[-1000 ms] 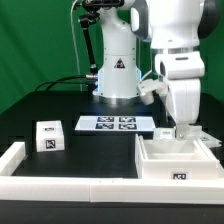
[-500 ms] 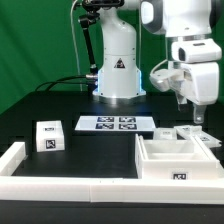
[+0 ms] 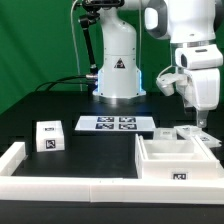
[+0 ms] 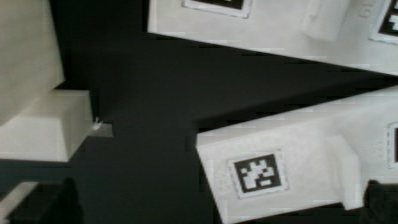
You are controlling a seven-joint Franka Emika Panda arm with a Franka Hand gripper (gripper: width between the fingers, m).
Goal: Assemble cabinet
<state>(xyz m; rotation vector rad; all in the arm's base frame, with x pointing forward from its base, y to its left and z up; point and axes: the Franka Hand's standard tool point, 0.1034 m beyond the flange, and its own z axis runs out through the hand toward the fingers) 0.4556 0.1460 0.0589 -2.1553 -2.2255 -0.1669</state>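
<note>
Cabinet first: the large white plastic box-shaped body [image 3: 172, 160] sits open side up at the front edge of the black tabletop [image 3: 100, 150], toward the corner on the exterior view's right. I judge it light, stiff and slick (thin moulded walls), so I would pinch a wall's top rim rather than a broad face. The long low white border rail [image 3: 60, 185] runs along the front edge just beside it. The flat white marker board [image 3: 117, 123] lies further back, mid-table. A small white tagged cube [image 3: 45, 137] stands near the edge on the exterior view's left, well apart. The gripper [image 3: 202, 120] hangs above the body's far corner; its jaws stand fully open. Open room lies between cube and body.
</note>
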